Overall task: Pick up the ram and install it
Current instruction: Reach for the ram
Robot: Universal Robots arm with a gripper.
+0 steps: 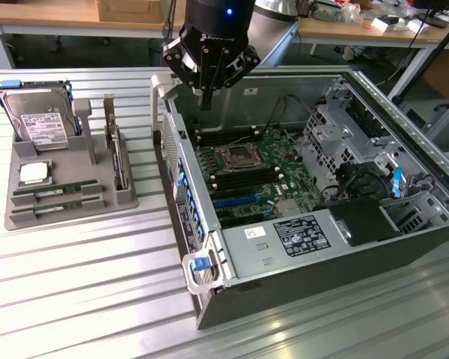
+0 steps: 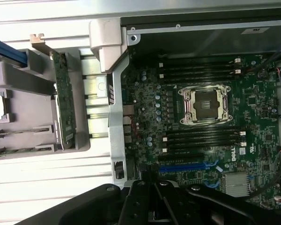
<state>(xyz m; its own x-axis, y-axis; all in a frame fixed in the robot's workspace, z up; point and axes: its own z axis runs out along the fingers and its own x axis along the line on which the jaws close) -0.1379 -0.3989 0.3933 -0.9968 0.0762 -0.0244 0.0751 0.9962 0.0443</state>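
Observation:
Two ram strips [image 1: 56, 193] stand on edge in slots at the front of a grey holder tray [image 1: 71, 217], at the exterior view's left; their ends show in the wrist view [image 2: 9, 134]. My gripper [image 1: 204, 101] [image 2: 154, 199] hangs above the back left corner of the open computer case [image 1: 299, 247], well apart from the ram, and looks shut with nothing in it. Below it the motherboard shows black memory slots [image 1: 232, 139] [image 2: 201, 68] on both sides of the processor socket [image 1: 238, 158] [image 2: 206, 105].
The tray also holds a hard drive [image 1: 36, 120], a square silver processor chip [image 1: 34, 173] and an upright card with a metal bracket [image 1: 116, 153] [image 2: 64, 101]. The case's left wall [image 1: 181, 176] stands between tray and motherboard. Cables and drive cages fill the case's right side.

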